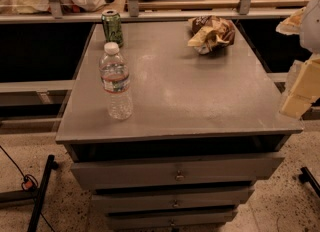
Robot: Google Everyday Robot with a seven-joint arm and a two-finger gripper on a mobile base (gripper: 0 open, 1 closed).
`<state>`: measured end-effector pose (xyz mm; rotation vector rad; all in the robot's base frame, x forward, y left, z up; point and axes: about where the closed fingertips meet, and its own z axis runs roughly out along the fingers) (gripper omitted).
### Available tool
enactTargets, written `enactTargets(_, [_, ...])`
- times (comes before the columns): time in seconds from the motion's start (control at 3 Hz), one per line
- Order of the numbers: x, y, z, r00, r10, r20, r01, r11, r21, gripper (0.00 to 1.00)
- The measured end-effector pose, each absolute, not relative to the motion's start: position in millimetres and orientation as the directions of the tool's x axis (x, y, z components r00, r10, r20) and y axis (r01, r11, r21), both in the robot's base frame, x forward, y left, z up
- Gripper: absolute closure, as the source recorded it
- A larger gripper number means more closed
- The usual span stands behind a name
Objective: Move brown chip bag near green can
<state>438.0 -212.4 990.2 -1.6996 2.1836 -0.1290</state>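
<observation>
Looking now, I am seeing the bag lying left of my gripper, probably beyond it; the can is standing further left. The gripper is open.

No words, brands or numbers can be read anywhere. The bottle wears a white label with a red band, the can pale markings and the bag yellow and white patches, all illegible. The gripper hangs unmarked beside the table's right edge
</observation>
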Motion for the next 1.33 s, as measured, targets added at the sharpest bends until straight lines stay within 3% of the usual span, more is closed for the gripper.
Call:
enactTargets(0.67, [444.7, -216.0, 991.4, -0.226, -0.935, -0.272, -0.899, 0.308, -0.312, 0.0])
enactTargets(1.33, [523.8, -253.3, 1021.1, -0.241, -0.882, -0.406, -0.79, 0.421, -0.446, 0.0])
